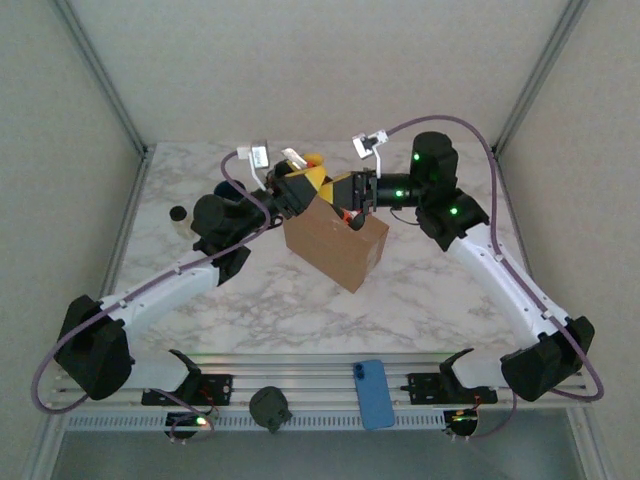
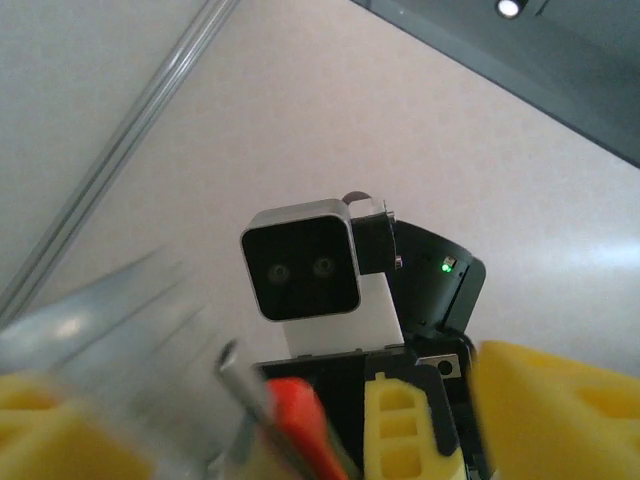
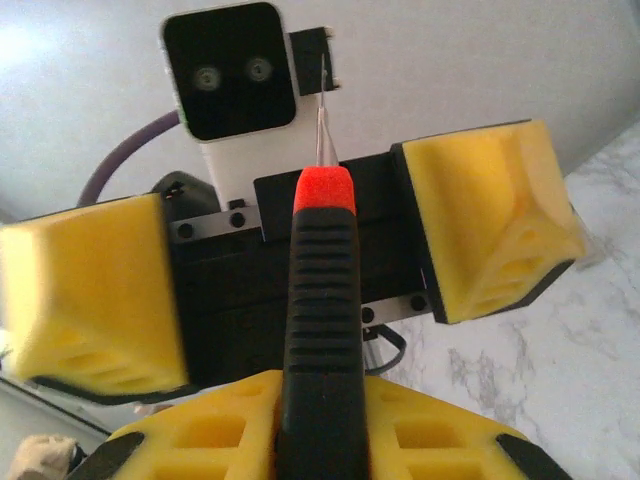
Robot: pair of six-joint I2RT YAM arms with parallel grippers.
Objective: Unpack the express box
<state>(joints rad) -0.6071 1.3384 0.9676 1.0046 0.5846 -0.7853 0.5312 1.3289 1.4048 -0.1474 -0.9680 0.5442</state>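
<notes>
The right gripper [image 3: 322,430] clenches a black-handled, red-tipped craft knife [image 3: 322,300], blade pointing between the released left gripper's [image 3: 300,265] wide-spread jaws, just above the plain brown cardboard express box [image 1: 335,250].

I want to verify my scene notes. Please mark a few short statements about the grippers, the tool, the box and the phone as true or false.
1. The right gripper holds a black-handled tool with an orange-red tip. True.
2. The left gripper is shut on that tool. False: its jaws stand open, one pad on each side of the tool.
3. A blue phone lies at the near edge. True.
4. The express box stands at the far left corner of the table. False: it stands near the middle, by both grippers.
</notes>
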